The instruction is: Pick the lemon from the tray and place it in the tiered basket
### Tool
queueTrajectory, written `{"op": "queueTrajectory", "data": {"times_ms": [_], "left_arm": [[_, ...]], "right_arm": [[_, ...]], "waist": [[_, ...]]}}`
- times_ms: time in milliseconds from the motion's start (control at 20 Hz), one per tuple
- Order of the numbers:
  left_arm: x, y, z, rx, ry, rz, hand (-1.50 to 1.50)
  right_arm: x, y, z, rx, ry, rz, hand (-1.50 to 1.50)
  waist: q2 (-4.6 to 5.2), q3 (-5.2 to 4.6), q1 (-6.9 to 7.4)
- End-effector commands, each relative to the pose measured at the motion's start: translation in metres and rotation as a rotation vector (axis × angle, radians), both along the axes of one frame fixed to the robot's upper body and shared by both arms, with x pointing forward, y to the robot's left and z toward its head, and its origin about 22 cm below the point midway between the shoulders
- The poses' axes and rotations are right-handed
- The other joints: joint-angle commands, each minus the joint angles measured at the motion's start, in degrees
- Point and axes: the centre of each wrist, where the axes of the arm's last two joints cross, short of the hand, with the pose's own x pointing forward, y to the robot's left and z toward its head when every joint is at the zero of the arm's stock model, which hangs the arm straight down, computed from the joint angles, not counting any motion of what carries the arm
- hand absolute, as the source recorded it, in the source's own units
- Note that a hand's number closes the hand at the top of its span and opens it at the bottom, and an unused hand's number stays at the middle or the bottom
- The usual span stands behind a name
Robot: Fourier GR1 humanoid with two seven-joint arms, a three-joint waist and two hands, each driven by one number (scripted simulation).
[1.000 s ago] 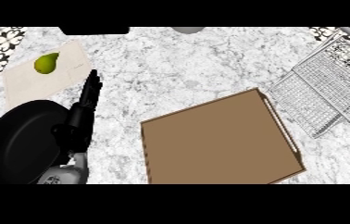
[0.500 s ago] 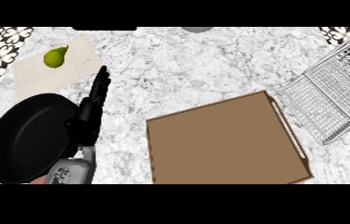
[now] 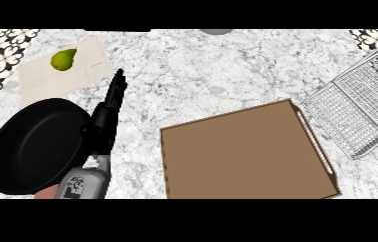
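pear (image 3: 64,59) far left on pale mat (image 3: 44,83), not on brown tray (image 3: 244,156) | left robot hand (image 3: 107,113) straight, fingers pressed together, holding nothing, pointing toward it, probably lining up a reach | tiered basket (image 3: 347,111) at right edge

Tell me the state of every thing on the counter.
Tray: lying flat, nothing on it.
Basket: at right edge, partly cut off, nothing visible inside.
Green fruit: lying on the pale mat, untouched.
Pan: upright, nothing in it.
Left hand: open, fingers straight, holding nothing.
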Motion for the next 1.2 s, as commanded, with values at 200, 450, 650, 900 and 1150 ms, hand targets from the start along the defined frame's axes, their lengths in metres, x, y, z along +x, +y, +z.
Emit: {"op": "queueTrajectory", "data": {"times_ms": [200,450,650,900,1150], "left_arm": [[-0.008,0.001,-0.003,0.011,-0.002,0.003,0.0],[-0.002,0.005,-0.007,0.015,0.001,0.019,0.0],[-0.004,0.015,0.006,0.024,-0.002,0.033,0.0],[-0.002,0.02,0.008,0.009,0.003,0.006,0.0],[0.002,0.008,-0.002,0.002,0.017,0.016,0.0]], "right_arm": [[0.032,-0.026,-0.038,0.28,0.087,-0.096,-1.5],[0.051,-0.035,-0.042,0.367,0.123,-0.043,-1.5],[0.048,-0.054,-0.033,0.539,0.073,-0.042,-1.5],[0.047,-0.077,-0.018,0.698,-0.022,-0.194,-1.5],[0.002,-0.136,-0.024,0.85,-0.057,-0.303,-1.5]], "waist": [[0.03,-0.01,0.4],[-0.03,0.0,-0.28],[-0.23,0.02,-0.66],[-0.08,0.0,-0.29],[0.17,0.12,-1.27]]}}
